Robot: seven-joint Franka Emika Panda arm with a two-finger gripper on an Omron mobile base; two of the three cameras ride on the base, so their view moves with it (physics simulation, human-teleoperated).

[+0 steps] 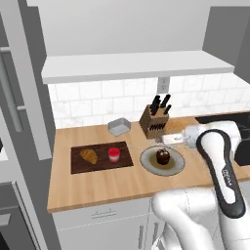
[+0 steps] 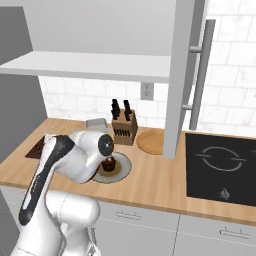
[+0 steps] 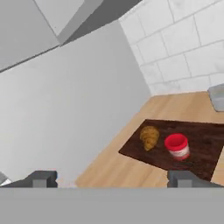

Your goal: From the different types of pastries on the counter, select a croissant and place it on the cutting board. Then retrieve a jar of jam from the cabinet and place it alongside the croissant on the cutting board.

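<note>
Two items sit side by side on the cutting board [image 1: 80, 163] near the counter's [image 1: 122, 183] left edge: croissant [image 1: 89, 156] and jam jar [image 1: 114, 155]. The claw [image 3: 111, 178] is spread, empty.

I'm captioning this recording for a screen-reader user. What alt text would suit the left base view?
A golden-brown crescent croissant and a small red jam jar sit side by side on a dark brown rectangular cutting board on a tan wood-grain counter. To its right, a dark round cupcake rests on a grey plate, behind which stands a wooden knife block.
</note>
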